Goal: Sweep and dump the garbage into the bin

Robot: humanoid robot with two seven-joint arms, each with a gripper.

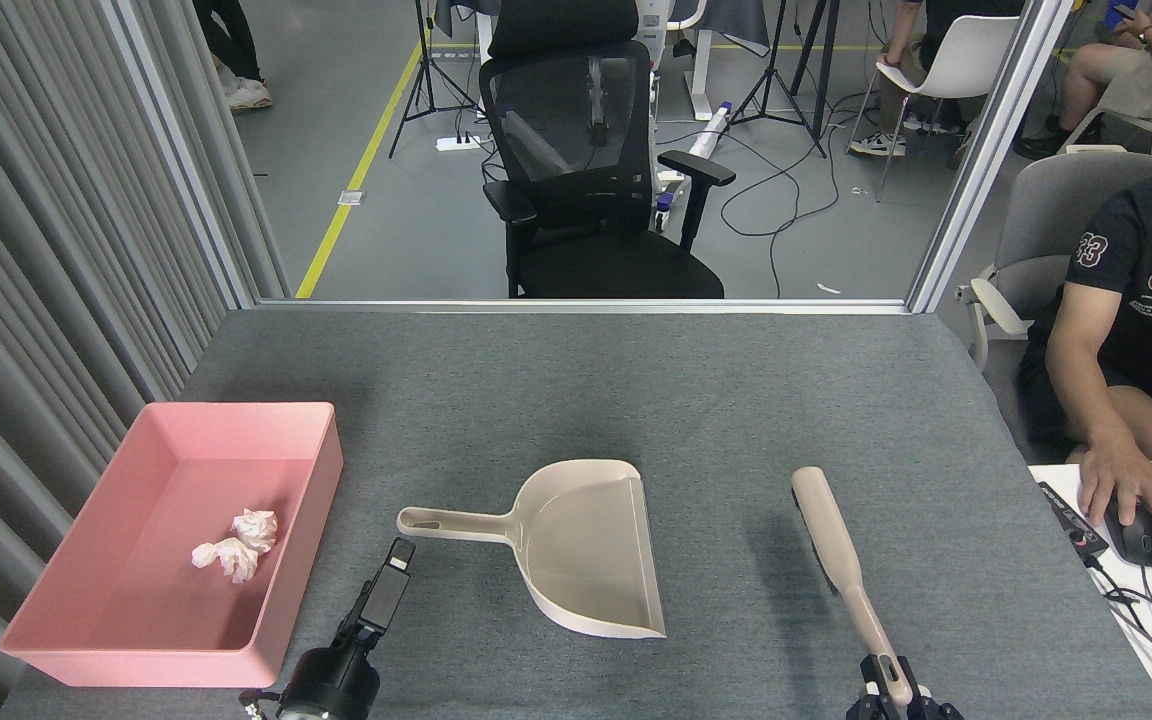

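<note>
Nearest us, at five o'clock, our right hand (888, 690) grips the brush (841, 558) handle; at seven, whether our left hand (388, 585) is open we cannot tell, but it holds nothing. At centre lies the empty dustpan (576, 545). At nine, the garbage (236, 545) sits in the bin (311, 500). Dumping looks done; next comes releasing the brush.

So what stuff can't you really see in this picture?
Head view only:
- Right gripper: mostly cut off by the bottom edge; its grip on the brush handle can't be judged.
- Left gripper: seen side-on and dark, so open or shut is unclear.
- Brush bristles: facing away, almost hidden.
</note>
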